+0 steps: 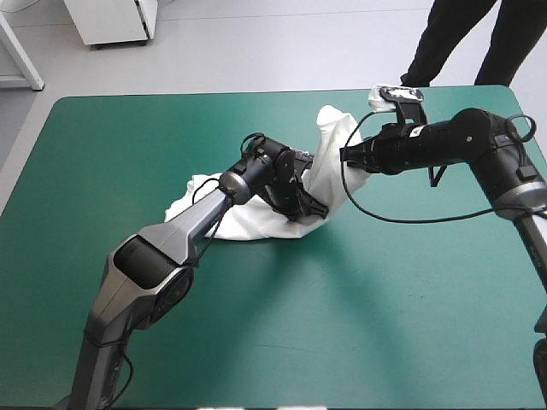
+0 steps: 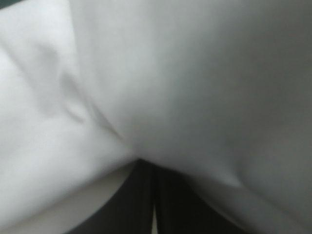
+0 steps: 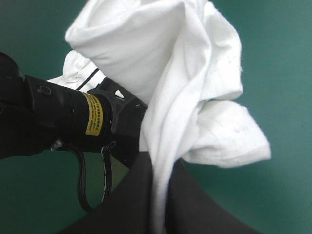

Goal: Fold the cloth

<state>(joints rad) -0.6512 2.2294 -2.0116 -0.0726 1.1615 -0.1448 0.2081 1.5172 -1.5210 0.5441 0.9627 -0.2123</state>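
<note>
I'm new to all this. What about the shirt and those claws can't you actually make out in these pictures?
1. High view: the T-shirt's sleeves and collar, lost in crumpled folds and partly under the left arm.
2. Left wrist view: which part the left gripper is close to; blurred white cloth fills the picture.
3. Right wrist view: the right gripper's fingertips, covered by the fold between them.

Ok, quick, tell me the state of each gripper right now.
Left gripper: jaws shut on nothing.
Right gripper: jaws shut on the T-shirt, with a fold pinched between them.
</note>
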